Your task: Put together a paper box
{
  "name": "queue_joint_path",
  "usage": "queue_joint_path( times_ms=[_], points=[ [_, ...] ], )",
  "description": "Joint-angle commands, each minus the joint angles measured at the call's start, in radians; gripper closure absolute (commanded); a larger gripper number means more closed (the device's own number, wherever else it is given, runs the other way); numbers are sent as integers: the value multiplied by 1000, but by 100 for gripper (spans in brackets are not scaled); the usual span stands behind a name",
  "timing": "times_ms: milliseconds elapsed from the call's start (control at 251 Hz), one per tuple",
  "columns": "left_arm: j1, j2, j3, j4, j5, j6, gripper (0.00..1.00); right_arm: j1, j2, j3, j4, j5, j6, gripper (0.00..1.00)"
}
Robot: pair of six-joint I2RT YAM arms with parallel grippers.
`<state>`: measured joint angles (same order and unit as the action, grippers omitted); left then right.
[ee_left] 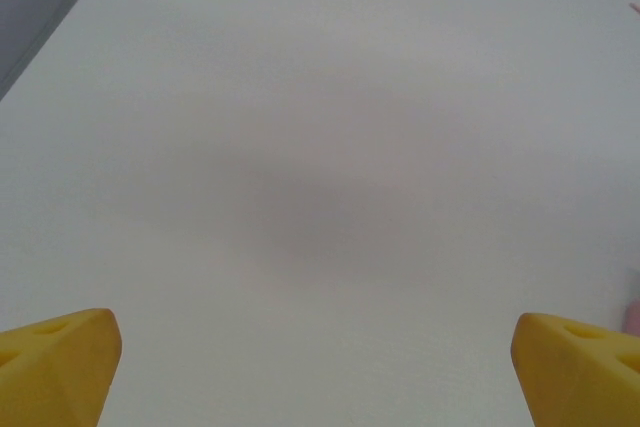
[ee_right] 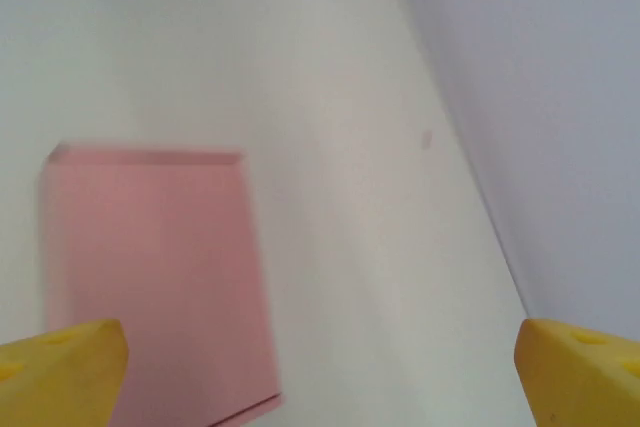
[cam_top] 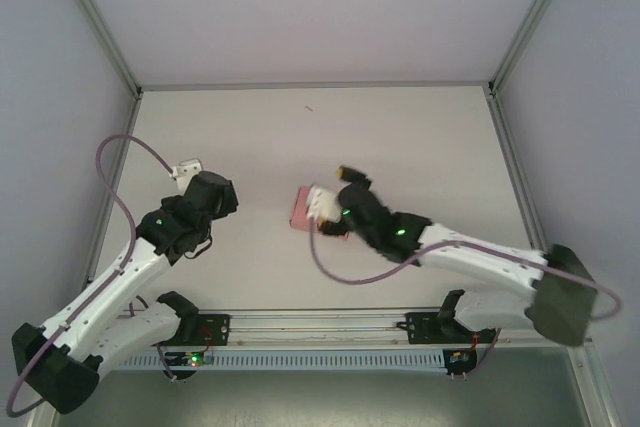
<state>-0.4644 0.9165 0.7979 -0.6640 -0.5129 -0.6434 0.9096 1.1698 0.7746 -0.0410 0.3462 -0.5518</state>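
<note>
Right wrist view shows the paper box (ee_right: 150, 277) lying flat mid-table (ee_right: 340, 197), seemingly already folded into a closed rectangle, though blur hides any loose flaps, while the right gripper (ee_right: 320, 367) above it and the left gripper (ee_left: 320, 367) both gape wide, holding nothing.

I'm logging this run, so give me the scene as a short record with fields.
box: flat pink thin-card paper box, lying on the white table, near its middle
left gripper: open, over bare table, apart from the box
right gripper: open, well above the box, not touching it
</note>
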Motion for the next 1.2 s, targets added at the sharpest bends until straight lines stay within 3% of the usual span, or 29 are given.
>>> queue_joint_path(
  times_ms=[0,92,188,331,427,483,571,786,838,922,958,1022,1081,1145,1193],
  points=[
    [130,67,14,98,46,52,0,-212,-132,-90,70,-206,298,2],
    [215,128,-22,224,-5,119,0,-409,-220,-229,234,-206,381,2],
    [277,160,-138,521,-93,275,0,-592,-240,-319,309,-197,379,2],
    [374,155,-285,879,-33,358,0,-787,-151,-444,591,-201,470,2],
    [394,228,-419,1213,32,489,0,-806,-67,-525,820,-241,401,2],
    [394,282,-446,1261,55,495,0,-809,-6,-566,951,-228,411,2],
    [394,378,-475,1369,97,497,0,-830,80,-572,1009,-274,440,2],
    [398,488,-361,1314,262,585,0,-838,256,-545,1166,-337,474,2],
    [398,506,-354,1317,334,625,0,-845,302,-552,1234,-304,498,2],
    [409,634,-451,1625,331,625,0,-850,385,-531,1295,-284,513,2],
    [429,689,-474,1768,319,610,0,-855,351,-499,1165,-273,520,2],
    [470,611,-426,1520,361,542,0,-886,339,-430,1027,-278,558,2],
    [463,669,-437,1656,372,581,0,-908,364,-458,1124,-301,582,2],
    [462,625,-411,1522,372,568,0,-905,351,-452,1094,-296,575,2],
    [461,651,-427,1604,371,578,0,-904,343,-446,1067,-296,573,2]
  ],
)
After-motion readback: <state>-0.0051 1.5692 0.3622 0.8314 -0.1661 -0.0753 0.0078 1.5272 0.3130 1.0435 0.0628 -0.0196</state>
